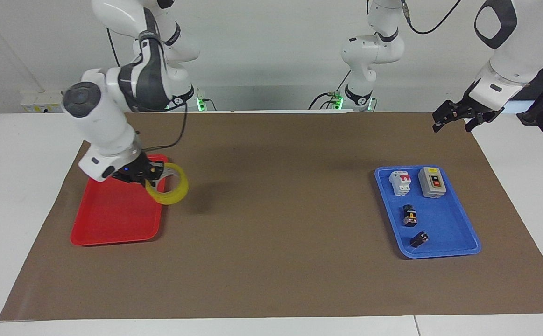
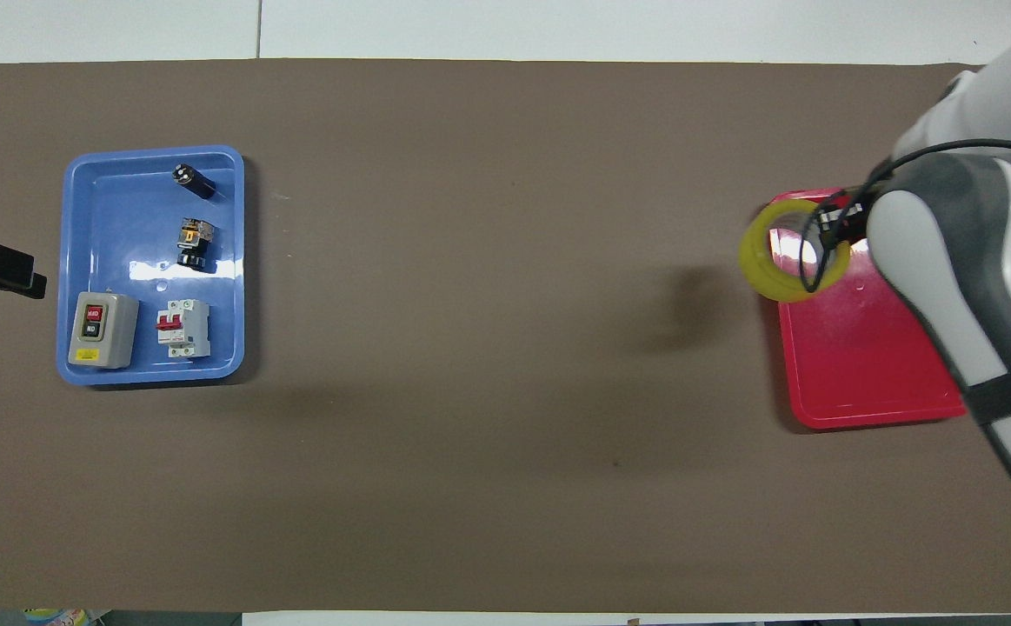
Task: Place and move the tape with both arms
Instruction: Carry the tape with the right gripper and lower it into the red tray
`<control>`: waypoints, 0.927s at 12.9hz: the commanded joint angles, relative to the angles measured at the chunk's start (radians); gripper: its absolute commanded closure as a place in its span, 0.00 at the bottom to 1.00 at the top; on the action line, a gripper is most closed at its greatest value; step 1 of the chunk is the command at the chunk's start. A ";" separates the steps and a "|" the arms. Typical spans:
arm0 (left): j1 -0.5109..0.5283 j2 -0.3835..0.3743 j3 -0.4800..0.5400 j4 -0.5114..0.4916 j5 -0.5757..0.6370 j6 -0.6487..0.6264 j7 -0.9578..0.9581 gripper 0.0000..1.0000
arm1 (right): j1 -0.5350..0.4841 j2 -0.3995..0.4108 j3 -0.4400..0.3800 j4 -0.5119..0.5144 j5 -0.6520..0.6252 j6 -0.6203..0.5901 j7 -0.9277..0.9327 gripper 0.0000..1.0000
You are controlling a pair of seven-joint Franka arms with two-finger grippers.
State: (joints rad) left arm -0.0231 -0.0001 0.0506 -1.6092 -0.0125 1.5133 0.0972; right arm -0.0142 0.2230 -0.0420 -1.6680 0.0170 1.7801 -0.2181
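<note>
Facing view: the right gripper [image 1: 152, 173] is clamped on the tape [image 1: 168, 185], held tilted in the air over the red tray's [image 1: 112, 219] edge. The left gripper [image 1: 458, 114] waits, fingers spread wide, holding nothing, above the mat's corner near the blue tray [image 1: 444, 233]. No writing is readable.

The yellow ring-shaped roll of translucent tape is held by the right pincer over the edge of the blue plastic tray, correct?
Not quite: the yellow ring-shaped roll of translucent tape, held by the right pincer, hangs over the edge of the red plastic tray, not the blue one, as the facing view shows.
</note>
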 commanded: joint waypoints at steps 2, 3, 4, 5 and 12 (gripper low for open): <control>-0.014 -0.014 0.006 -0.009 0.026 -0.001 -0.014 0.00 | -0.142 -0.049 0.020 -0.166 0.014 0.143 -0.188 0.99; -0.014 -0.014 0.006 -0.009 0.026 -0.001 -0.014 0.00 | -0.153 -0.060 0.020 -0.208 0.014 0.192 -0.207 0.99; -0.014 -0.015 0.006 -0.009 0.026 -0.001 -0.014 0.00 | -0.153 -0.066 0.019 -0.246 0.014 0.244 -0.211 0.99; -0.014 -0.015 0.006 -0.009 0.026 -0.001 -0.014 0.00 | -0.154 -0.082 0.019 -0.292 0.012 0.304 -0.217 0.99; -0.014 -0.014 0.006 -0.009 0.026 -0.001 -0.014 0.00 | -0.217 -0.123 0.016 -0.483 0.011 0.492 -0.303 0.99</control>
State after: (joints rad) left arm -0.0231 -0.0001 0.0506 -1.6092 -0.0125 1.5133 0.0971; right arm -0.1818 0.1327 -0.0364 -2.1076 0.0181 2.2430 -0.4695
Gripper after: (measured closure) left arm 0.000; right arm 0.793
